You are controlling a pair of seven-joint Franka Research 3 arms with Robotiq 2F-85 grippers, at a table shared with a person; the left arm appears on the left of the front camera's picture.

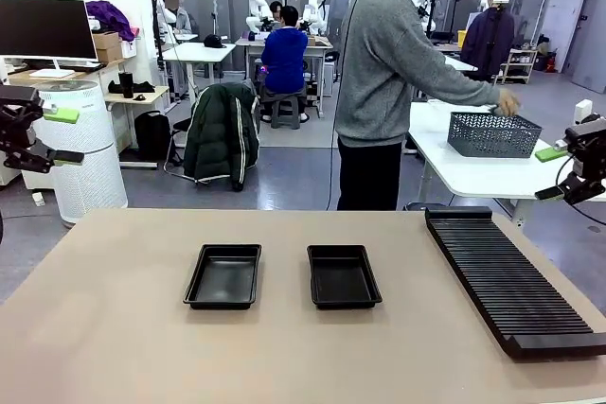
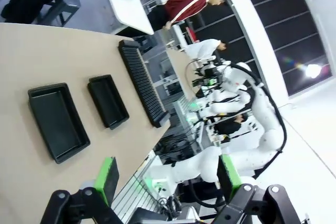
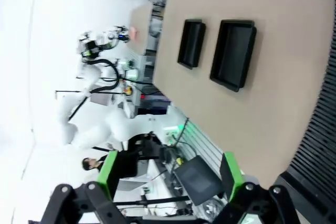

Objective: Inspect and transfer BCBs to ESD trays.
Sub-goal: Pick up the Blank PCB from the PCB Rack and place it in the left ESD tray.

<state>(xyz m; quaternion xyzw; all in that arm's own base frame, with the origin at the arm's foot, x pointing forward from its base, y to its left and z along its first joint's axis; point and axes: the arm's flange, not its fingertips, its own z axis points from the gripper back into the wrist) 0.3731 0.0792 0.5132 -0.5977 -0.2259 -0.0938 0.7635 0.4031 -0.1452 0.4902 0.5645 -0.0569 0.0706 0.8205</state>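
Two small black ESD trays sit side by side mid-table, the left tray and the right tray, both with bare floors. No BCBs are in view. My left gripper hangs open off the table's left edge, well above the surface. My right gripper hangs open at the far right, above the rack. The left wrist view looks down on both trays past its spread green pads. In the right wrist view both trays lie beyond its spread pads.
A long black ribbed rack lies along the table's right side, its slots holding nothing. A person stands beyond the far edge, one hand on a grey mesh basket on a white table behind.
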